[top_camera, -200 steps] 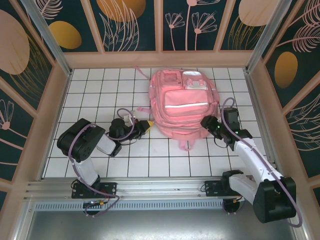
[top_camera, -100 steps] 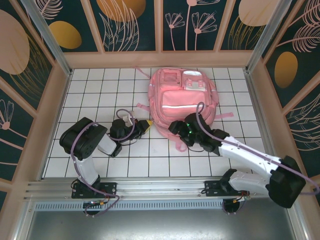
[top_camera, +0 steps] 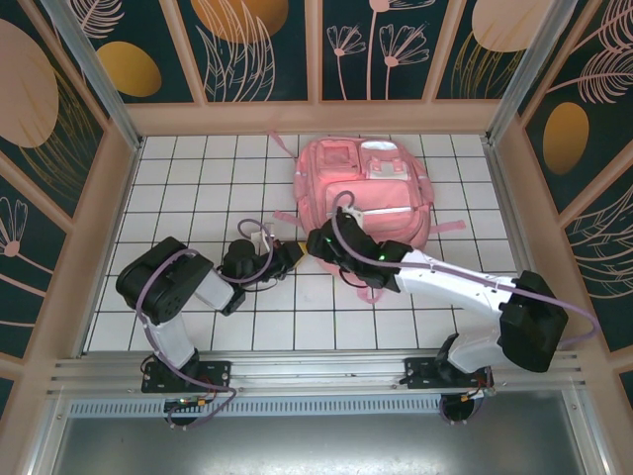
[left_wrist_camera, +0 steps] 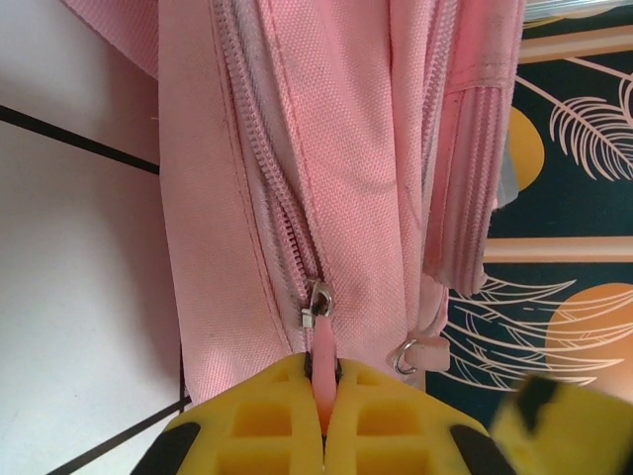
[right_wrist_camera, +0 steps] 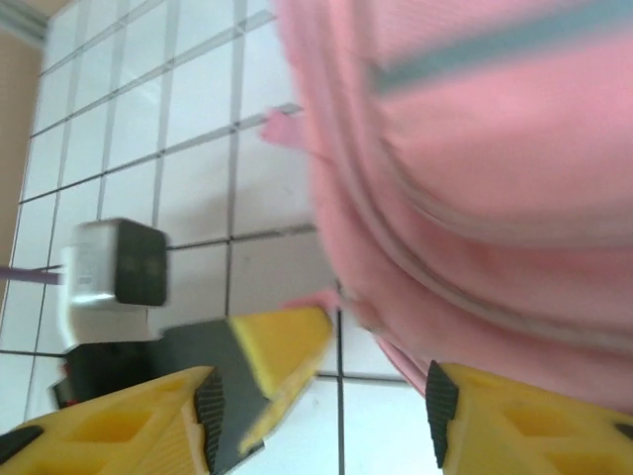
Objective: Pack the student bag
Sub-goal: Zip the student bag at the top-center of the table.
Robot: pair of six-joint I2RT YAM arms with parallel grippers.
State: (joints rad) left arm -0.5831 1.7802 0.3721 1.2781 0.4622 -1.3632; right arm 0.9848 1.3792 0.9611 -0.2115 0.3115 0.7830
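Top external view showed the right arm had swung right across within the second: from a folded stance at the bag's [top_camera: 368,203] right side, along its near edge, until the right gripper [top_camera: 318,241] sat at the bag's near-left corner, just beside the left gripper [top_camera: 290,253]. The left arm had hardly stirred over that time. The bag lay flat toward the far middle of the tiled table [top_camera: 198,178], pockets up and straps trailing to either side. In the left wrist view the yellow fingers [left_wrist_camera: 267,416] were pressed together on the pink zip pull [left_wrist_camera: 322,366], its metal slider just past their tips on a zip [left_wrist_camera: 259,148] that looked closed along its visible length. In the right wrist view the right fingers [right_wrist_camera: 119,421] stood wide apart, holding nothing, with the bag's curved edge and a tip of the left gripper between and beyond them. The move probably meant the right arm was coming to steady the fabric near the slider while the left drew the zip open — an early step, since no pocket looked open and nothing to pack was seen. The right arm lay stretched low and leftward across the table, forearm over the bag's near edge; the left was bent at the elbow, wrist pointing right toward the corner.
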